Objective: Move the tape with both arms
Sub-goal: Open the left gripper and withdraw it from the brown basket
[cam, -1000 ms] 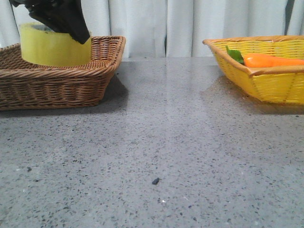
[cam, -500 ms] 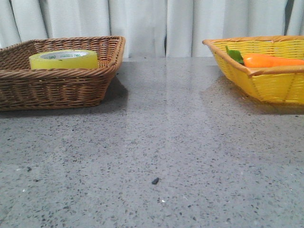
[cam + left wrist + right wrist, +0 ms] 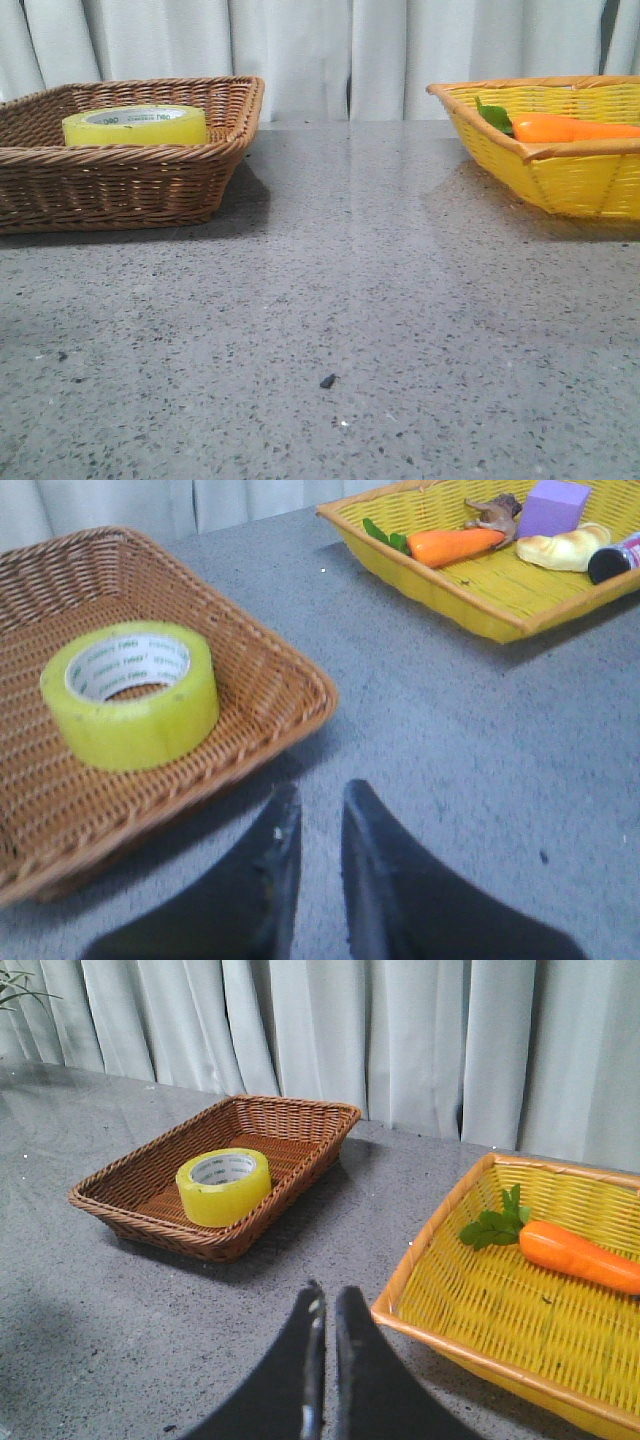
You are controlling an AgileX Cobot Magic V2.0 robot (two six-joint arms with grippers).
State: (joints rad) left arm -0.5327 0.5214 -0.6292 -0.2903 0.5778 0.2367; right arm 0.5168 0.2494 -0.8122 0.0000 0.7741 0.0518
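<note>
The yellow tape lies flat in the brown wicker basket at the far left of the table. It also shows in the left wrist view and in the right wrist view. My left gripper hangs over bare table just beside the basket's near corner, apart from the tape, jaws a narrow gap apart and empty. My right gripper is shut and empty, over the table beside the yellow basket. Neither gripper shows in the front view.
The yellow basket at the far right holds an orange carrot with green leaves. The left wrist view also shows a purple block, a pale bread-like piece and a dark bottle in it. Grey speckled table lies between the baskets.
A few seconds ago my left gripper held the tape on its rim above the brown basket. The tape now lies flat in the basket and the gripper has left the front view.
</note>
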